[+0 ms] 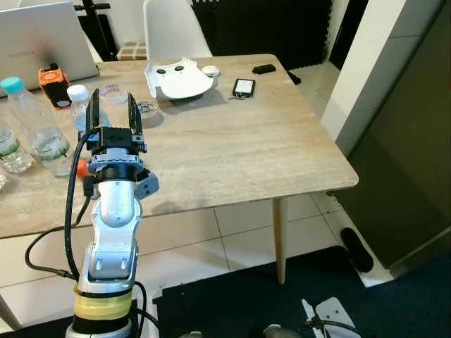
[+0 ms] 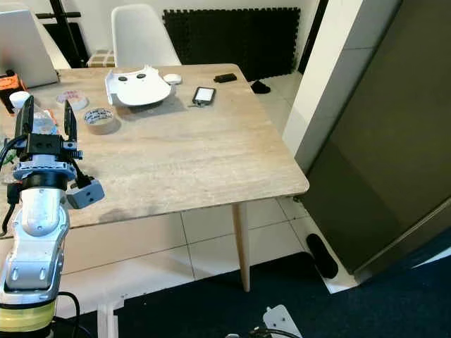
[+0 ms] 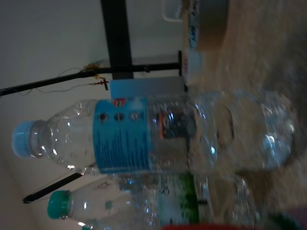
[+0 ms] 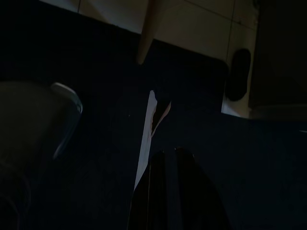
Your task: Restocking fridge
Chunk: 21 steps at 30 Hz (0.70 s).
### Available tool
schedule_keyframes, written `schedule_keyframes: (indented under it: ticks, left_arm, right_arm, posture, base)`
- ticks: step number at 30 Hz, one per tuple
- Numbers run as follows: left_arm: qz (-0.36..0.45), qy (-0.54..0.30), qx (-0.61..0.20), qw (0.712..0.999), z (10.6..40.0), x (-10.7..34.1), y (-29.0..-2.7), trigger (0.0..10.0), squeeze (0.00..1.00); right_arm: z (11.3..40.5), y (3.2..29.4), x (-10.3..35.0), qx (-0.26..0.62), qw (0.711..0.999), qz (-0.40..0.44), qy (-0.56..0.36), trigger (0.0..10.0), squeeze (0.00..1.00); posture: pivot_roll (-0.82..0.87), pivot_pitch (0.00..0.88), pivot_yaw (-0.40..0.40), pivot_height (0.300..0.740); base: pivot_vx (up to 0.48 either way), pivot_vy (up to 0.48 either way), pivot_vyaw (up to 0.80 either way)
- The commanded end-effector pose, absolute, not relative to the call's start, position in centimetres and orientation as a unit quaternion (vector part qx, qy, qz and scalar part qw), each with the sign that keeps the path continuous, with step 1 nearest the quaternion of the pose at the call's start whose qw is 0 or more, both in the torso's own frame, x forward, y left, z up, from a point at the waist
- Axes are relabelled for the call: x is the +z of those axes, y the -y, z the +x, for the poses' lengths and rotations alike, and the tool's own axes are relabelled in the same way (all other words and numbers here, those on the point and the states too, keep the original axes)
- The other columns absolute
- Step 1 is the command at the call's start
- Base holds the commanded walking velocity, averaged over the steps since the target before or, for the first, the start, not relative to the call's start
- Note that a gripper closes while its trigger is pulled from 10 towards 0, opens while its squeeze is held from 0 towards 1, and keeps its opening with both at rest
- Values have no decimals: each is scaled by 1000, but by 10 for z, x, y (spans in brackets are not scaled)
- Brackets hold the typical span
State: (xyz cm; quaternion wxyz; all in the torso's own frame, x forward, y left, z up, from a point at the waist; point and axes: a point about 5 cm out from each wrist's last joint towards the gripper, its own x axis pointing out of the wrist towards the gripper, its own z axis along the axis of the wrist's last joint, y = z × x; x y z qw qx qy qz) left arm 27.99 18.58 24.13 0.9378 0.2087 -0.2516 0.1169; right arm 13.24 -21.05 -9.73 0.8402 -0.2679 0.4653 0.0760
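You're looking at a clear plastic bottle with a pale blue cap whose blue label carries print too blurred to read, and the silver laptop lid shows faint lettering you can't make out either.

A light wood-grain table is standing on a pale tiled floor on tapered wooden legs. Clear plastic water bottles are standing upright near its left edge, with an orange device and an open laptop sitting behind them. Two tape rolls are lying flat farther in. A white headset-like object, a smartphone and a small black item are resting toward the far side.
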Motion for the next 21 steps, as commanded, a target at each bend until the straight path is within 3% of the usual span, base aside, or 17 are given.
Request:
schedule_keyframes:
  ticks: [1,5,11,16,21]
  left_arm:
    - [220,270,106,931,281,246,-179,10000,0]
    - [222,281,112,927,286,252,-178,10000,0]
    - [200,237,117,943,297,236,-184,10000,0]
    - [184,189,114,958,331,215,-180,10000,0]
    - [184,179,109,960,366,223,-180,10000,0]
  right_arm:
    - [130,209,-99,88,837,-271,-468,10000,8]
    - [131,207,-99,96,835,-274,-468,10000,8]
    - [132,205,-99,97,835,-273,-468,10000,8]
    - [126,204,-101,95,835,-265,-473,10000,12]
    - [124,207,-101,91,835,-265,-473,10000,8]
  posture:
    - [44,41,-46,740]
    - [54,39,-50,740]
    - [49,36,-45,740]
    - [39,49,-62,740]
    - [4,56,-52,740]
  base:
    - [0,0,0]
    - [0,0,0]
    - [0,0,0]
    - [0,0,0]
    - [0,0,0]
